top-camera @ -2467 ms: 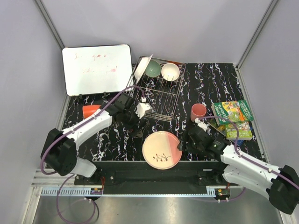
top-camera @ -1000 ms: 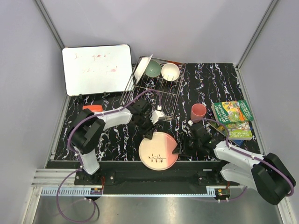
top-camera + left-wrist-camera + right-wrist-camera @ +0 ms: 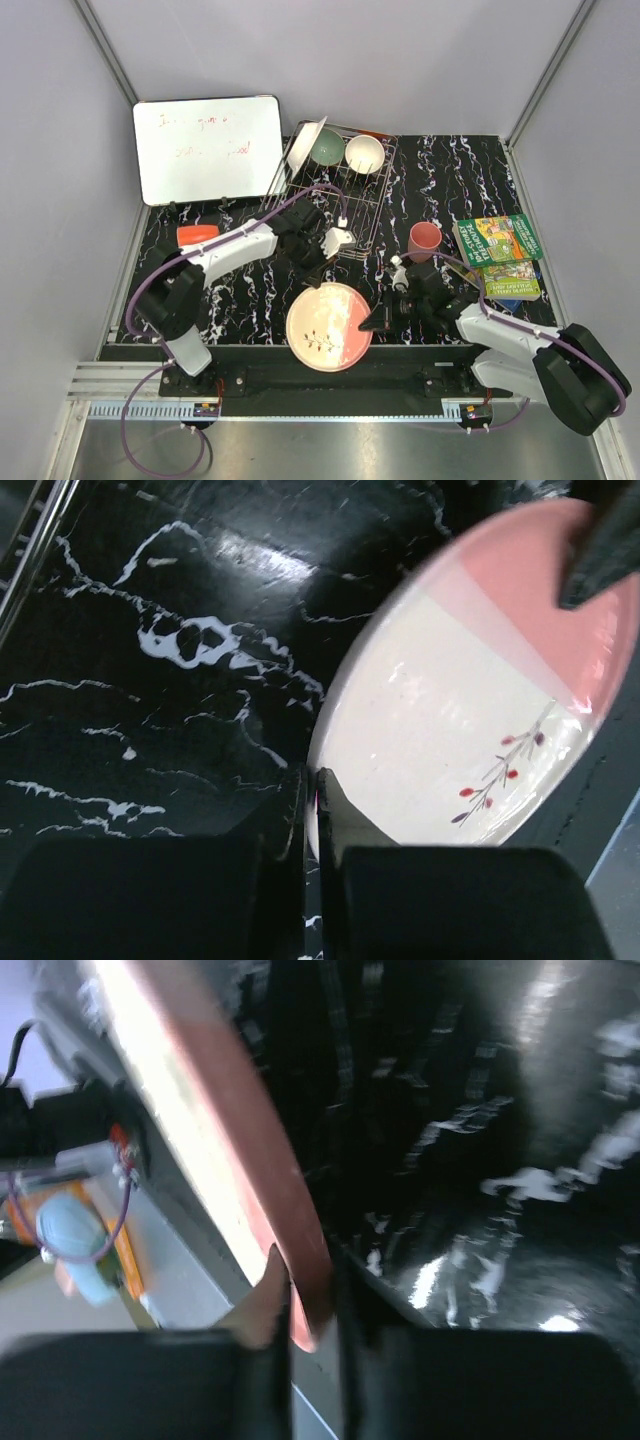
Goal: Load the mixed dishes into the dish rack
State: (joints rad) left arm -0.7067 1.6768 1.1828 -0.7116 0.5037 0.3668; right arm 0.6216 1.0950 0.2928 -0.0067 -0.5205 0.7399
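The large pink-and-cream plate point(image 3: 328, 327) with a twig drawing sits at the table's near edge, tilted. My left gripper point(image 3: 322, 284) is shut on its far rim; in the left wrist view the jaws point(image 3: 318, 802) pinch the cream edge of the plate point(image 3: 470, 700). My right gripper point(image 3: 373, 321) is shut on the pink right rim, seen up close in the right wrist view point(image 3: 312, 1305). The dish rack point(image 3: 345, 205) behind holds a white plate point(image 3: 305, 147), a mint green bowl point(image 3: 327, 147) and a cream bowl point(image 3: 364, 153).
An orange mug point(image 3: 197, 235) lies left of the left arm. A small pink cup point(image 3: 424, 240) stands right of the rack, beside a green book point(image 3: 497, 240). A whiteboard point(image 3: 208, 148) lies at the back left. The table's front edge runs just below the plate.
Both grippers have closed on the plate's rim. The plate has shifted a little left and toward the front edge, and its far side has tipped up.
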